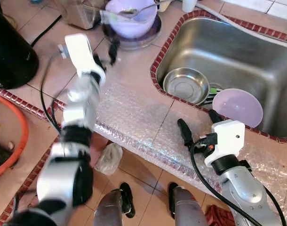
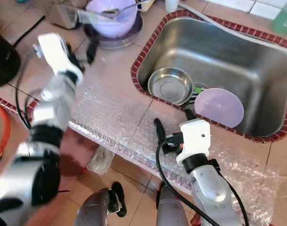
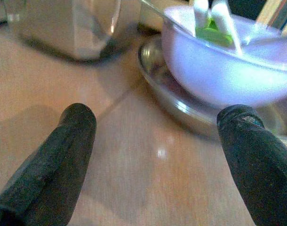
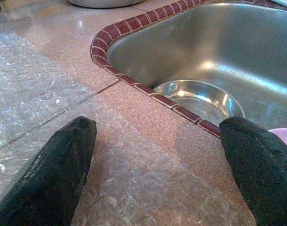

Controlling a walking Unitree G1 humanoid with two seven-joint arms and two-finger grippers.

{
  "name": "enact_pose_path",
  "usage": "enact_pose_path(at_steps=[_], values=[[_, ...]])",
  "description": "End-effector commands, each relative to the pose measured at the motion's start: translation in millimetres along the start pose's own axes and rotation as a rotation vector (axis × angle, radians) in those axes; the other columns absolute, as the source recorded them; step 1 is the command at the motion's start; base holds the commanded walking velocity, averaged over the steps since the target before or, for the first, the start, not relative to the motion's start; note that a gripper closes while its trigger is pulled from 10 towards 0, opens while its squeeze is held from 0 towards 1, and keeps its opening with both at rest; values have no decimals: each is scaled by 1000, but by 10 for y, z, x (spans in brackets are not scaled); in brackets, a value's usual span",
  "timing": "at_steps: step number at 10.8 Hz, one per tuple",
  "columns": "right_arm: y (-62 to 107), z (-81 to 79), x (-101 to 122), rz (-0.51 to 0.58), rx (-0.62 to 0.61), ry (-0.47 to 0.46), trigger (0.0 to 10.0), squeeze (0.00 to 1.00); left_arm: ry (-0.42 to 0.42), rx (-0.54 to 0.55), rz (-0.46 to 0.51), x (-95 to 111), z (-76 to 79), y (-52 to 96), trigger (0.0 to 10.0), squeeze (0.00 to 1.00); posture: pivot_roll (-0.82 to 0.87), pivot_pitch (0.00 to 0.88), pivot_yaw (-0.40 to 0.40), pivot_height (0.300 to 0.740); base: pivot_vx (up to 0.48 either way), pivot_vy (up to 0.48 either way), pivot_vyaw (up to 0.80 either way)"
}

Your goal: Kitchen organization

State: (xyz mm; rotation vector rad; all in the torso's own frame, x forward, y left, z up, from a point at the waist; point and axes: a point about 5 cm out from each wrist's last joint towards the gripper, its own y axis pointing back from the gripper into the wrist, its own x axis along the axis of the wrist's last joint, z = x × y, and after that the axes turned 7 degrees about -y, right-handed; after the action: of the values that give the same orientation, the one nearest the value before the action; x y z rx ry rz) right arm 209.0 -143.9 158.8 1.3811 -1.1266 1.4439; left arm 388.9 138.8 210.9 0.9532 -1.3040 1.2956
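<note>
1. You're reaching w/ the left end effector (image 3: pixel 153 141), fingers spread, nothing held, toward the lilac bowl (image 1: pixel 131 19) on its steel plate (image 3: pixel 181 106), top centre.
2. Right end effector (image 4: pixel 157 165) is hovering spread at the sink (image 1: pixel 256 52) rim.
3. Steel bowl (image 1: pixel 186 85) & purple plate (image 1: pixel 237 107) are sitting in the sink, centre-right; organizing looks barely started.

Blurred left arm (image 1: pixel 80 113). Purple bowl (image 3: pixel 219 61) smeared and cut off at the picture's edge, with something green and white inside, too fuzzy to name. Purple plate (image 1: pixel 237 107) partly hiding dark things in the sink (image 1: pixel 256 52).
</note>
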Motion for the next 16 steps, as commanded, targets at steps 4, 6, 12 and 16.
enact_pose_path(at_steps=[4,6,12,16], values=[[-29,26,-99,-28,3,12,10000,0,19,55,-19,-69,-60,218,10000,0,-221,271,81,740,0,0,0],[-55,15,-108,-23,17,18,10000,0,26,51,35,155,-29,104,10000,0,-220,269,79,740,0,0,0],[27,46,-110,-28,-18,38,10000,0,75,35,-62,76,27,-188,10000,0,-266,283,105,740,0,0,0],[51,27,-132,-33,-26,38,10000,0,120,37,-64,183,68,-343,10000,0,-273,275,119,740,0,0,0]])
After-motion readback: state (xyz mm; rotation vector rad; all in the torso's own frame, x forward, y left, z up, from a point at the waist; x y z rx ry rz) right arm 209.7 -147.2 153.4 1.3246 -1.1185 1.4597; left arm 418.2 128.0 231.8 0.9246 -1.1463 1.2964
